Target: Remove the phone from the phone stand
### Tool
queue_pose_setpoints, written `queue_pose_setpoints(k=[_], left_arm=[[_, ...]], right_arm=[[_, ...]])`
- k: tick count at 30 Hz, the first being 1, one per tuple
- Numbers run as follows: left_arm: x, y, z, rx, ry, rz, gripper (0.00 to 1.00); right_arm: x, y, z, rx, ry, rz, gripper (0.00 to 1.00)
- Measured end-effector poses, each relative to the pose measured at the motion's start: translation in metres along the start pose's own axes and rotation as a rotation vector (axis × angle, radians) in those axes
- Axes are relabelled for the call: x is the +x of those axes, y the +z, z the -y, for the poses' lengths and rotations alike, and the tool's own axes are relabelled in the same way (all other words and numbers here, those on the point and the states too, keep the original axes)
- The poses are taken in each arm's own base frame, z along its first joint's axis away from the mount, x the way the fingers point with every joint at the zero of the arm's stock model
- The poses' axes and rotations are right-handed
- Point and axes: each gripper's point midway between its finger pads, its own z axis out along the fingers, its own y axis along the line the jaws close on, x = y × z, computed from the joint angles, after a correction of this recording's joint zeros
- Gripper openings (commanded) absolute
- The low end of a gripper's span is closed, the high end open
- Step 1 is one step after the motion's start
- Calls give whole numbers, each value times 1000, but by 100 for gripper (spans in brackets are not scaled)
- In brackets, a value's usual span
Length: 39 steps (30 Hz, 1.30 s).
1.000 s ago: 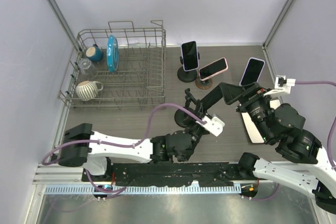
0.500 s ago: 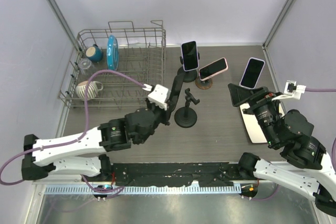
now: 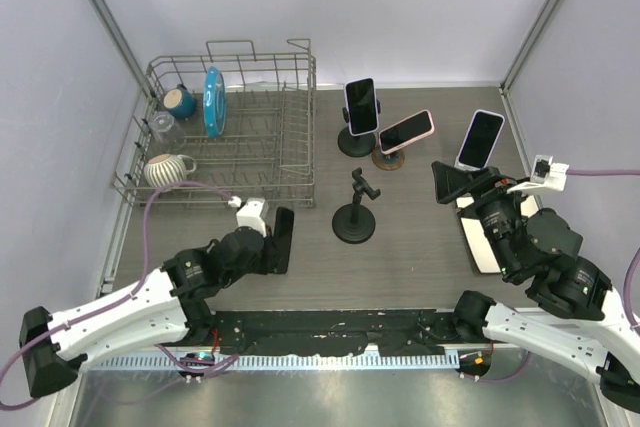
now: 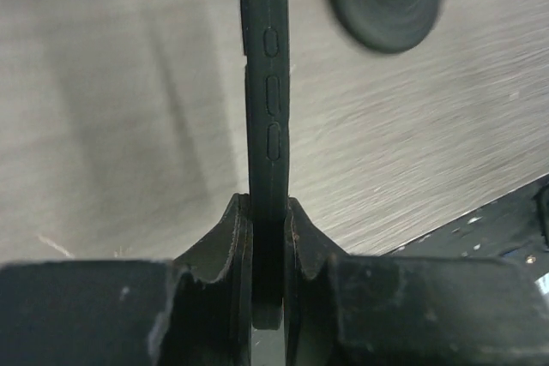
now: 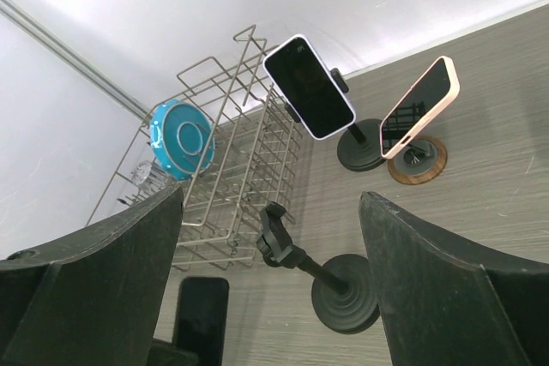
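The slim black phone (image 4: 266,126) is pinched edge-on in the left claw (image 4: 268,233), clear of the empty black round-base stand (image 3: 354,209). It should be laid flat on the grey worktop (image 3: 420,247) before release. The right claw (image 5: 273,212) is spread.

I find no readable text, label, brand or number on anything in view, from any of my cameras.

Tabletop (image 3: 318,252) lies open between dish rack (image 3: 290,162) and phone stand (image 3: 354,215).
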Motion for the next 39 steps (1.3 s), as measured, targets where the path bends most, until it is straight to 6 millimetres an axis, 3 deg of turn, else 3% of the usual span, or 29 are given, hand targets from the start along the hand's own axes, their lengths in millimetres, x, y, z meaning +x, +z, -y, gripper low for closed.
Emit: queue_pose_setpoints(k=[3, 5, 10, 15, 20, 30, 39], left_arm=[[47, 12, -32, -44, -105, -111, 0], [66, 18, -46, -59, -187, -153, 0], [68, 33, -51, -14, -401, -147, 0], [69, 40, -49, 37, -508, -164, 1], [67, 39, -50, 41, -535, -161, 28], [76, 22, -81, -118, -509, -138, 59], [64, 15, -91, -191, -489, -108, 94]], right_arm=[[5, 2, 2, 10, -17, -7, 89], [9, 4, 3, 16, -29, -15, 89], [19, 7, 3, 18, -51, -36, 89], [27, 8, 5, 18, -64, -52, 89], [33, 8, 8, 21, -76, -64, 89], [44, 12, 4, 9, -96, -98, 89], [64, 16, -2, -17, -140, -161, 89]])
